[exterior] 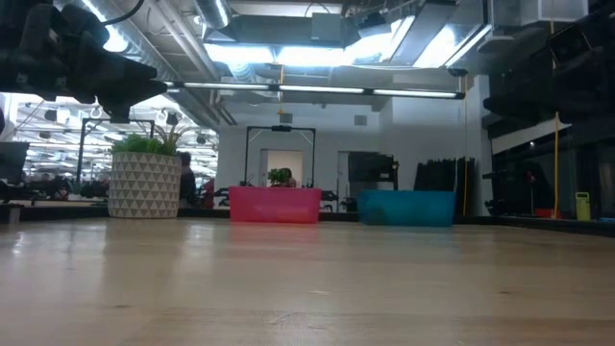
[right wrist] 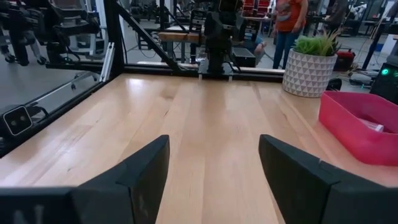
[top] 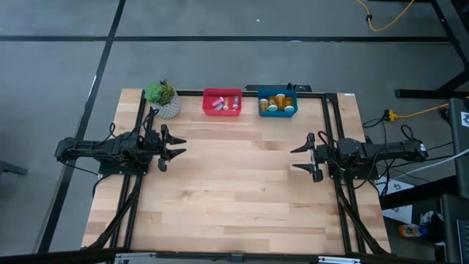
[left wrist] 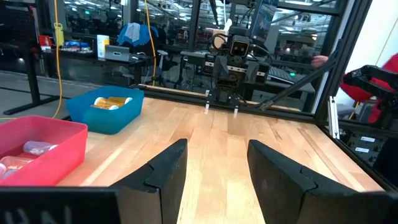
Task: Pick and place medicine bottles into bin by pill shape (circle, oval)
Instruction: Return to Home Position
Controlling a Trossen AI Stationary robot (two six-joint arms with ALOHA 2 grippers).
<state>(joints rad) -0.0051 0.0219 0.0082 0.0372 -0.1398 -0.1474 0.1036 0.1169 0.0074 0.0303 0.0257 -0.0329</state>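
Note:
A red bin [top: 222,102] holding pastel vials [top: 218,105] and a blue bin [top: 277,103] holding orange bottles with white caps [top: 278,101] stand side by side at the table's far edge. No bottle shows on the bare table. My left gripper [top: 179,143] is open and empty at the table's left side, pointing right. My right gripper [top: 298,158] is open and empty at the right side, pointing left. In the left wrist view the red bin [left wrist: 37,152] and blue bin [left wrist: 106,109] both show, with bottles inside.
A potted green plant in a white patterned pot [top: 165,99] stands at the far left corner, beside the red bin. Black frame rails [top: 139,125] run along the table's left, right and far edges. A person [right wrist: 287,22] stands in the room beyond the table.

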